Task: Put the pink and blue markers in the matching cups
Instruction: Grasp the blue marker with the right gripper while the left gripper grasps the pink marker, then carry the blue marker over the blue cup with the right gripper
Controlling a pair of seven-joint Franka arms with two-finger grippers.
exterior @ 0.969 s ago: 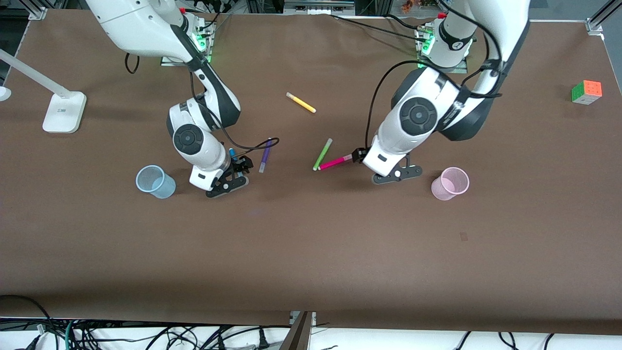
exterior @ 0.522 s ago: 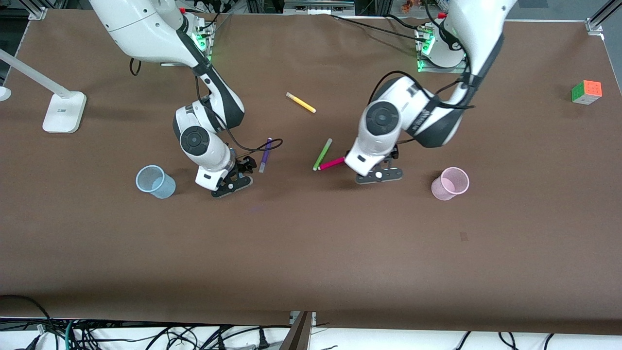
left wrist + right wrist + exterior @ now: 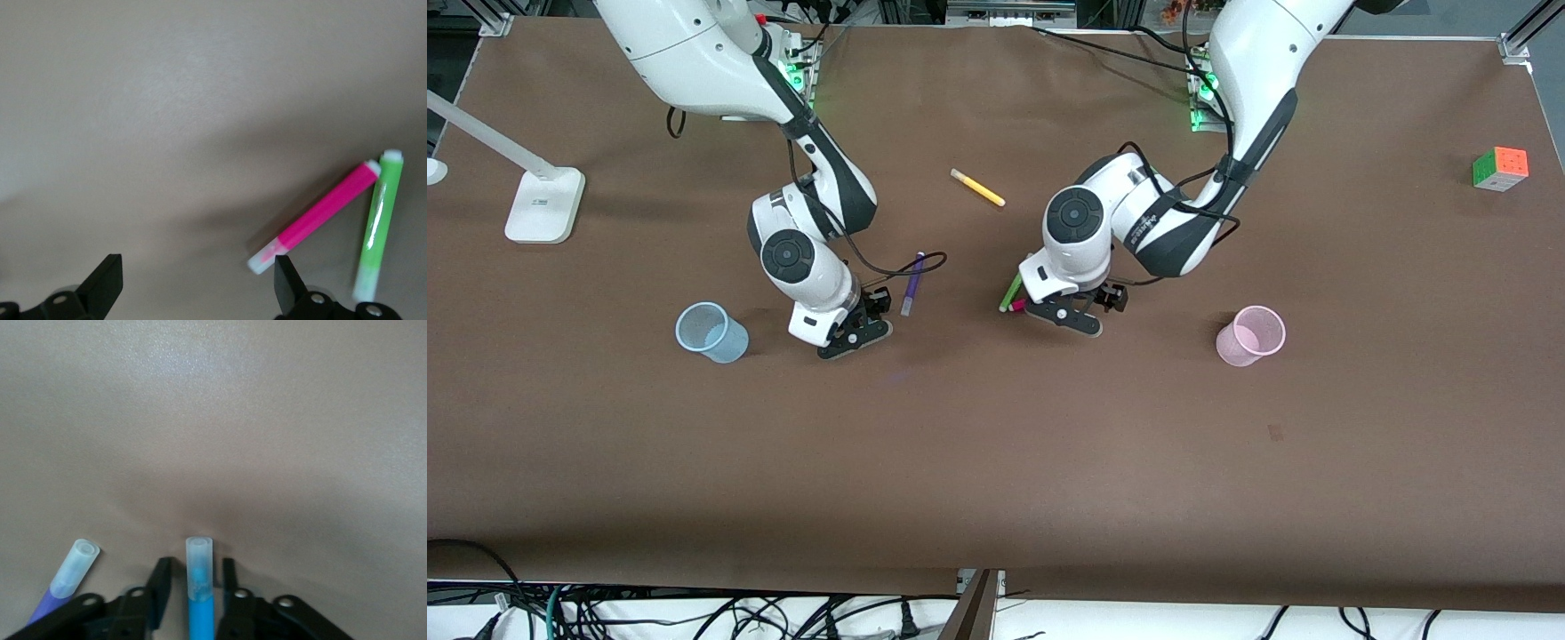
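The blue marker lies on the table between the two fingers of my right gripper, with a small gap on each side; the gripper is open and low over it. In the front view my right gripper hides that marker. The pink marker lies beside the lime-green marker, their ends close together. My left gripper is wide open well above the table, one fingertip by the pink marker's pale end. In the front view my left gripper covers most of the pink marker. The blue cup and the pink cup stand upright.
A purple marker lies beside my right gripper and shows in the right wrist view. A yellow marker lies farther from the front camera. A Rubik's cube sits at the left arm's end, a white lamp base at the right arm's end.
My left gripper has moved along the pink marker toward the right arm's end and now covers most of it. My right gripper has shifted slightly over the blue marker.
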